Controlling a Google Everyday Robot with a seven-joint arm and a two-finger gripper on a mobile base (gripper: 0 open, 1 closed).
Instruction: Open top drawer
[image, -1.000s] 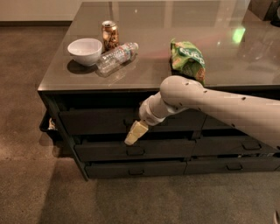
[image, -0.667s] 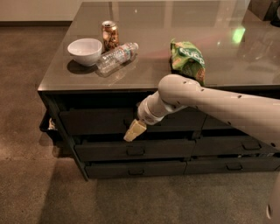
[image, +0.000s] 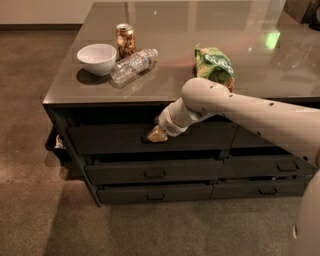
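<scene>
The top drawer (image: 110, 139) is the wide dark grey front just under the tabletop, on the left side of the cabinet. None of its inside shows. My gripper (image: 156, 135) reaches down from the white arm (image: 235, 107) on the right. Its tan tip rests against the middle of that drawer front, where it hides the handle.
Two slimmer drawers (image: 155, 173) (image: 155, 193) lie below, and more drawers (image: 272, 166) are on the right. The grey tabletop (image: 270, 75) holds a white bowl (image: 97, 58), a can (image: 125, 40), a lying plastic bottle (image: 132, 65) and a green snack bag (image: 215, 65). Concrete floor (image: 45, 210) lies in front.
My gripper has partly closed at the top drawer front. The drawer front has not visibly moved.
</scene>
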